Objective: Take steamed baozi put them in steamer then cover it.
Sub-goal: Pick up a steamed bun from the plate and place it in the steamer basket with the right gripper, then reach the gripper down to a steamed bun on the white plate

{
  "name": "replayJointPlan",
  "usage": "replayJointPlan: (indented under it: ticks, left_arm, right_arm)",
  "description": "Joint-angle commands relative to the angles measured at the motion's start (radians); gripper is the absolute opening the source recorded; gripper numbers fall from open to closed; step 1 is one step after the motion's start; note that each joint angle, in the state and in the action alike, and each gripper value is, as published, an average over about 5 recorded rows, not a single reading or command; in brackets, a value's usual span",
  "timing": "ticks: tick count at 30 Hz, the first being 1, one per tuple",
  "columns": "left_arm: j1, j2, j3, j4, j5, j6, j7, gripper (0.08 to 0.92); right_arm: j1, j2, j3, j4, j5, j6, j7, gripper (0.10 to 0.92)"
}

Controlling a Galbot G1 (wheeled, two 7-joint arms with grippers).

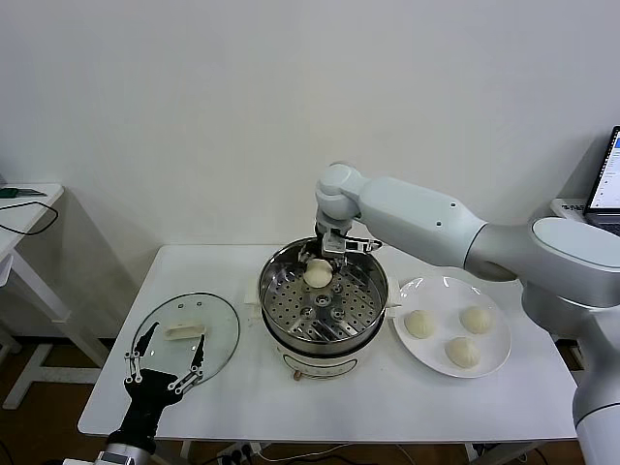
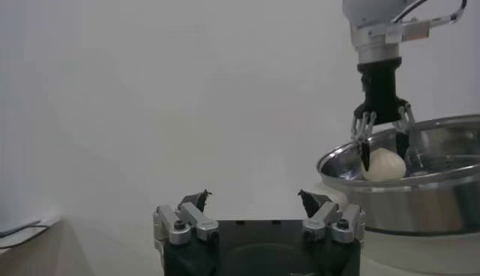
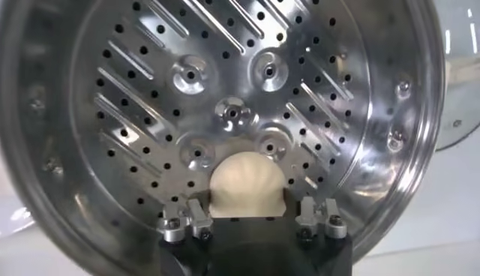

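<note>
Evidently soft, light, easily dented: steamed baozi [image 1: 318, 273] on the steamer [image 1: 373, 291] tray between spread right gripper [image 1: 334, 254] fingers; best pinched gently across round sides; left gripper [image 1: 167, 360] wide, idle over cover [image 1: 223, 325].

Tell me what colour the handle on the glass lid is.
White, an oblong handle on the clear glass lid lying left of the steamer; the head view shows it best.

The steamer [image 1: 323, 312] stands mid-table [image 1: 436, 402]. One steamed baozi [image 1: 318, 273] lies on its perforated tray [image 1: 329, 315], toward the back, with the right gripper [image 1: 338, 250] just above it. The cover [image 1: 186, 338] lies to the left (left gripper [image 1: 170, 363] over it); the plate [image 1: 494, 366] with three buns [image 1: 419, 324] lies to the right.
</note>
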Motion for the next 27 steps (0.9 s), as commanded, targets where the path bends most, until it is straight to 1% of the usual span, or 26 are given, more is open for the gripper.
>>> replayJointPlan:
  ticks: [1, 5, 8, 9, 13, 16, 21, 27]
  left_arm:
    - [-0.001, -0.001, 0.000, 0.001, 0.000, 0.000, 0.000, 0.823]
    - [-0.004, 0.000, 0.001, 0.001, 0.000, 0.002, -0.001, 0.823]
    - [-0.008, 0.002, 0.003, -0.002, 0.000, 0.004, -0.001, 0.823]
    - [-0.010, 0.003, 0.004, -0.003, 0.000, 0.004, -0.001, 0.823]
    - [-0.014, 0.005, 0.013, -0.003, 0.000, 0.005, -0.002, 0.823]
    - [-0.017, 0.006, 0.021, -0.002, 0.001, 0.005, -0.001, 0.823]
    - [-0.020, 0.006, 0.031, -0.003, 0.001, 0.006, 0.000, 0.823]
    - [-0.014, 0.003, 0.029, -0.006, 0.002, 0.006, -0.001, 0.823]
  right_arm:
    - [-0.012, 0.016, 0.002, -0.013, 0.005, 0.003, 0.004, 0.809]
    - [0.040, -0.086, 0.015, 0.086, 0.147, -0.082, -0.045, 0.822]
    - [0.114, -0.209, 0.023, 0.162, 0.310, -0.216, -0.100, 0.822]
    - [0.145, -0.257, 0.018, 0.178, 0.382, -0.283, -0.120, 0.823]
    - [0.260, -0.422, -0.061, 0.174, 0.665, -0.568, -0.173, 0.823]
    - [0.289, -0.517, -0.146, 0.133, 0.802, -0.701, -0.184, 0.823]
    - [0.216, -0.604, -0.240, 0.081, 0.843, -0.766, -0.158, 0.823]
    - [0.038, -0.607, -0.241, 0.045, 0.824, -0.782, -0.073, 0.823]
